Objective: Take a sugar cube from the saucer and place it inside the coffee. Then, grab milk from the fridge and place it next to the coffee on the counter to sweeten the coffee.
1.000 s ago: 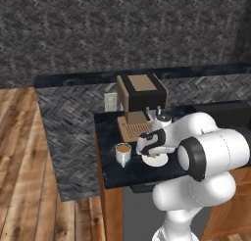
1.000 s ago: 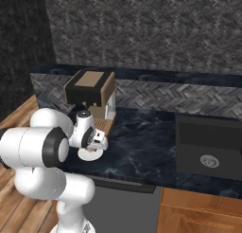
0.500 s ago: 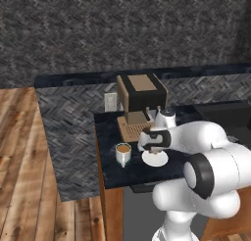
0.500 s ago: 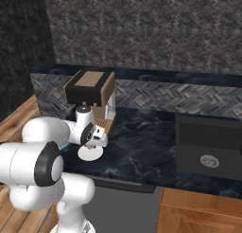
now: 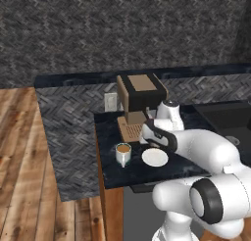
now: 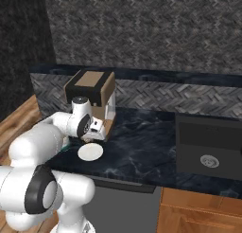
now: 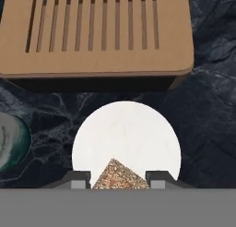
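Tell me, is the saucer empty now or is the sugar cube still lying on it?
Empty. The saucer shows bare white in both base views; in the hand view the sugar cube sits between the gripper fingertips, above it.

Setting: rendered kitchen. Evidence: dark marbled counter (image 6: 142, 151) on wooden cabinet base, grey herringbone-tiled wall (image 5: 122, 29) behind, brown-and-black coffee machine (image 5: 139, 95) at the far left of the counter, recessed sink (image 6: 208, 144) to the right, wood plank floor (image 5: 22, 152).

Glossy white rounded arm (image 5: 206, 147), dark joint rings, small dark fingertips (image 7: 157, 177)
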Motion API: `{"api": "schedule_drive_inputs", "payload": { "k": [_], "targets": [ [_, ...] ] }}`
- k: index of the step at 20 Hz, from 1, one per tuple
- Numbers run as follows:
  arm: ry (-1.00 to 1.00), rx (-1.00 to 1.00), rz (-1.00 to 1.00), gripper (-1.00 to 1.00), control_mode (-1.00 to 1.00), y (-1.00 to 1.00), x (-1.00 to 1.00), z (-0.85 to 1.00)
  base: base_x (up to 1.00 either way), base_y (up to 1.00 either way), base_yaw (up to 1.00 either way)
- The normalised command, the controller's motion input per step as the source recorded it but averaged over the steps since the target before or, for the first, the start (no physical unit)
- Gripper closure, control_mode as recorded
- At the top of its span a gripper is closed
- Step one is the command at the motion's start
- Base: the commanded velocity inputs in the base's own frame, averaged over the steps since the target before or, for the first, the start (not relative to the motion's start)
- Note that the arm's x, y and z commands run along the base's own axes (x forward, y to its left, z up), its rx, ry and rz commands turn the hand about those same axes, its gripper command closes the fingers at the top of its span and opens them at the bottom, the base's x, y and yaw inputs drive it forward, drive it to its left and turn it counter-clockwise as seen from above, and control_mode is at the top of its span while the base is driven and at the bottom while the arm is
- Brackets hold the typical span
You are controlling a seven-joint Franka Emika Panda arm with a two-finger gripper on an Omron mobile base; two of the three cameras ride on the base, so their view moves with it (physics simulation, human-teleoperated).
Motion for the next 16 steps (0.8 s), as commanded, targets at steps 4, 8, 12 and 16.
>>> {"api": "schedule_drive_inputs", "payload": {
  "k": [4, 8, 12, 16],
  "targets": [
    [0.00, 0.00, 0.00, 1.00, -1.00, 0.20, -0.02, 0.27, 0.00, 0.00, 0.00],
    [0.00, 0.00, 0.01, 1.00, -1.00, 0.39, 0.00, 0.06, 0.00, 0.00, 0.00],
    [0.00, 0.00, 0.03, 1.00, -1.00, 0.52, 0.00, 0.00, 0.00, 0.00, 0.00],
    [0.00, 0.00, 0.03, 1.00, -1.00, 0.56, 0.00, 0.00, 0.00, 0.00, 0.00]
  ]
}}
